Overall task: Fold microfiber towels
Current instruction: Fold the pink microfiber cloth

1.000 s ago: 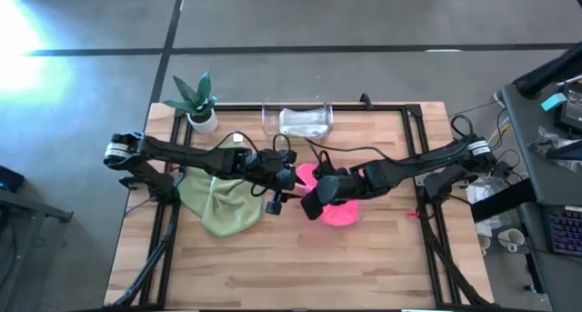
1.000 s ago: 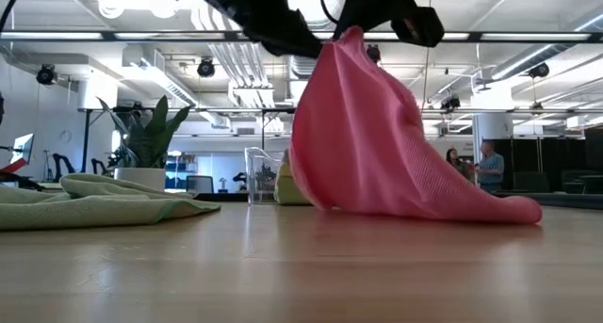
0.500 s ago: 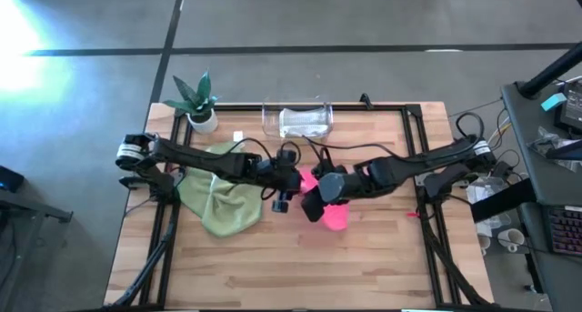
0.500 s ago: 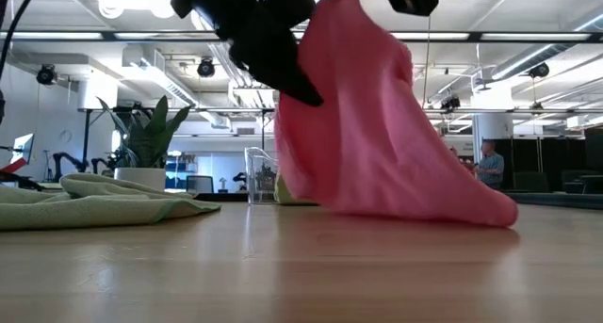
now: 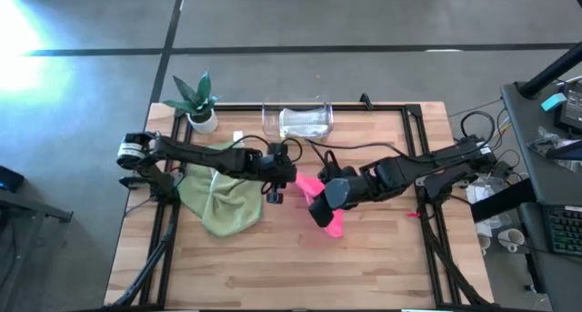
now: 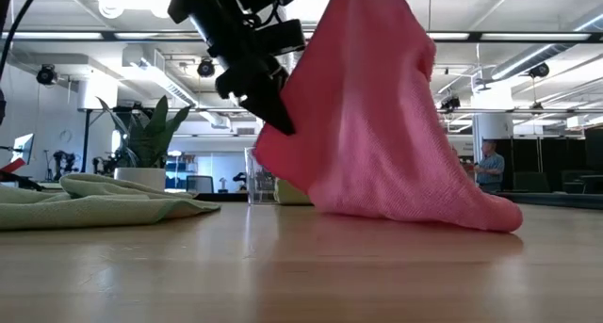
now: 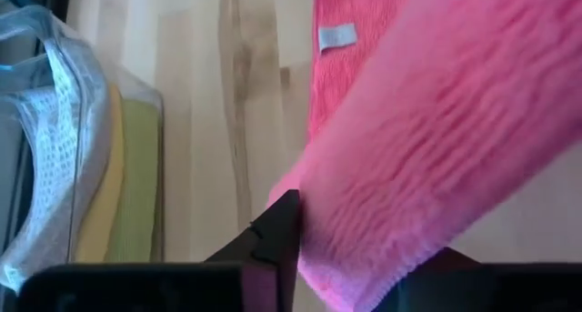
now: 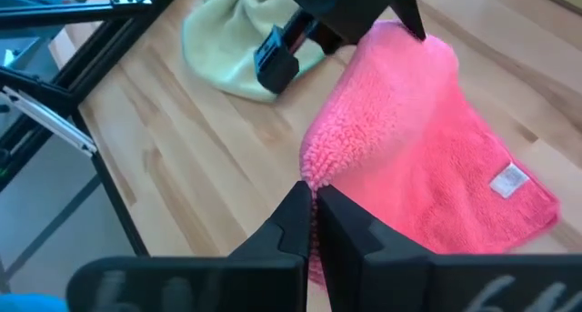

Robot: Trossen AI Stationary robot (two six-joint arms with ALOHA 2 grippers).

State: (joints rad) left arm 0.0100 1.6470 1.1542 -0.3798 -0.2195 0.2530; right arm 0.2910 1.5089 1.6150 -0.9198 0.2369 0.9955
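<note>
The hot pink towel [image 6: 377, 125] hangs over the middle of the table, with its lower end [image 6: 490, 215] on the wood. My right gripper [image 8: 314, 212] is shut on its raised edge. My left gripper [image 6: 281, 125] is at the towel's left side, closing on it; it also shows in the high view [image 5: 295, 177]. A light green towel [image 5: 223, 198] lies crumpled on the table's left part. My left gripper has a bunched part of the pink towel's raised edge [image 7: 364, 257] between its two fingers, coming slanting down from the table's left. How many layers, I cannot tell. The cloth there is clear of the table. My right gripper pinches the pink towel's raised edge [image 8: 309, 180] between its shut fingertips, slanting down from the right. The towel hangs from the hold. Its labelled lower part [image 8: 509, 180] lies on the table.
A clear bin [image 5: 298, 119] with folded cloths stands at the far edge, also seen in the left wrist view [image 7: 91, 166]. A potted plant [image 5: 195, 103] stands at the far left corner. Bare wood spans the near half of the table [image 5: 291, 266].
My right gripper has risen, drawing the pink towel up; less of it lies on the table, and its lower right end has stayed down. My left gripper has tipped downward, sunk toward the towel's left edge, and is closing on it.
</note>
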